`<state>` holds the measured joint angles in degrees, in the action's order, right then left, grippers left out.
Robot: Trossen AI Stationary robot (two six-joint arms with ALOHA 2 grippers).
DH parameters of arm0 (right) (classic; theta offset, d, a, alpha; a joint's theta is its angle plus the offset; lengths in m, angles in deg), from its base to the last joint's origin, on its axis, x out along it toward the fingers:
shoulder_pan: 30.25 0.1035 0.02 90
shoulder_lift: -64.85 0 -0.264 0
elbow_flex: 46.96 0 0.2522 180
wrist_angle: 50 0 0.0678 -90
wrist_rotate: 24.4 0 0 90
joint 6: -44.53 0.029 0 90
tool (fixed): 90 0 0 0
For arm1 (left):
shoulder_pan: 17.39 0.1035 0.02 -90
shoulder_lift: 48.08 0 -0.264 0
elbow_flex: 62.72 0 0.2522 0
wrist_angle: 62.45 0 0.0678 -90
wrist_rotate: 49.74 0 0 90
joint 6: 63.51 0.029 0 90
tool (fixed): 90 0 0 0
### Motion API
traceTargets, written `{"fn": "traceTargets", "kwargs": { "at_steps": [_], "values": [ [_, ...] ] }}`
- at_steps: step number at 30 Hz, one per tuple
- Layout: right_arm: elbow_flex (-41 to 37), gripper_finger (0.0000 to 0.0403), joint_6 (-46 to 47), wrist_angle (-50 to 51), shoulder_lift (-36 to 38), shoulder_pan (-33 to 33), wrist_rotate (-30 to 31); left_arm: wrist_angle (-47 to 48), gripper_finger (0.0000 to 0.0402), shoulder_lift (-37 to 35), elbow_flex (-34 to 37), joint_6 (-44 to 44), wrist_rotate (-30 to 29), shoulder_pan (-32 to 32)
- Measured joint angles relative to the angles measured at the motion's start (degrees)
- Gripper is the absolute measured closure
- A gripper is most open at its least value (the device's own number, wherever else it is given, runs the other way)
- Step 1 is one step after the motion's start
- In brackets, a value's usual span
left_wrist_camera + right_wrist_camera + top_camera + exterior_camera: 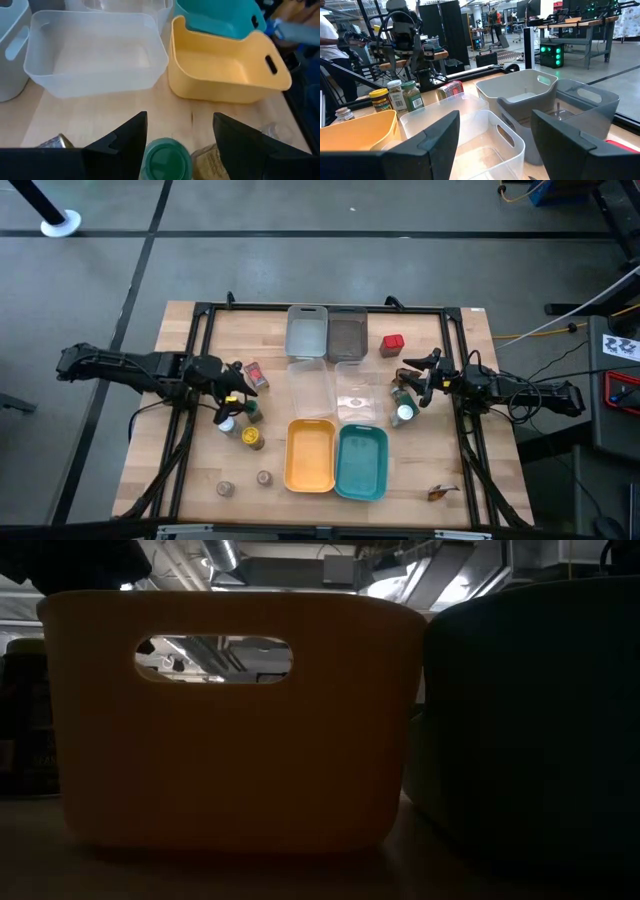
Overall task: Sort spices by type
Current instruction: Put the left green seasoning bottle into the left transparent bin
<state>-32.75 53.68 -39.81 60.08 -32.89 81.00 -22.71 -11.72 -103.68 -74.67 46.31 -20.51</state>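
While your left gripper [236,395] hovers near the bench's left edge, its fingers stand spread either side of a green-lidded spice jar [165,159], not pinching it. Your right gripper [415,380] waits near the right edge, fingers spread, close to a white-lidded jar [404,413]. 1 red boxy tin [391,344] sits toward the far right corner.
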Motion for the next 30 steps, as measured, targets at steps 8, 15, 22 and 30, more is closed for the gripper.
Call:
{"fn": "traceTargets", "kwargs": {
  "at_steps": [8,15,22,30],
  "values": [
    [0.0,0.0160,0.0,0.0,0.0,0.0,0.0,1.6,0.0192,3.2,-5.1,2.5,-0.1,-0.3],
    [0.0,0.0160,0.0,0.0,0.0,0.0,0.0,17.0,0.0192,13.0,-14.0,2.4,-2.0,-0.3],
    [0.0,0.0160,0.0,0.0,0.0,0.0,0.0,25.1,0.0192,23.3,-20.0,2.3,-2.1,-0.3],
    [0.0,0.0160,0.0,0.0,0.0,0.0,0.0,29.5,0.0192,28.3,-24.3,1.9,-2.1,-0.3]
  ]
}}
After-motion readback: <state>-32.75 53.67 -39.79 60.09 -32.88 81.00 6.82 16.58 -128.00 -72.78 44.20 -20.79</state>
